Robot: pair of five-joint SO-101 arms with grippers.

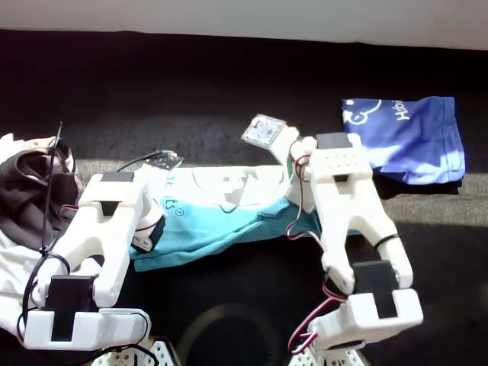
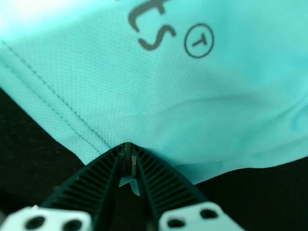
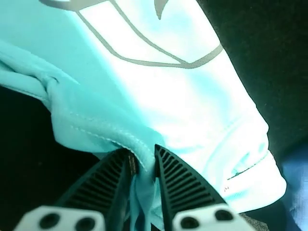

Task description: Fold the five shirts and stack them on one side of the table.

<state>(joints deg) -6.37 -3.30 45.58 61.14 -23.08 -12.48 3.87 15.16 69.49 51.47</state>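
The left hand (image 2: 127, 153) is pinched shut on the stitched hem of the teal mesh-knit shirt (image 2: 192, 106), with only a thin edge of cloth between its ribbed black fingers (image 2: 161, 178). The right hand (image 3: 143, 151) is closed on a thicker, bunched fold of the same shirt (image 3: 168, 96), which looks like a sleeve or side seam gathered together. The shirt lies spread across the middle of the black-covered bench (image 1: 229, 84), printed side up, with its near edge between the two arms.

The step appears to be a fold of the near edge toward the far side. To do it well, both hands would rise together and travel level, keeping the cloth lightly taut between them. The left grip is shallow and could slip. The bunch on the right may lay down a crooked crease unless it is drawn flat first.

A folded royal-blue shirt (image 1: 404, 137) sits at the far right, close to the teal shirt's right end, and a wide sweep could disturb it. A heap of dark brown and white unfolded garments (image 1: 30, 191) lies at the left beside the left arm.
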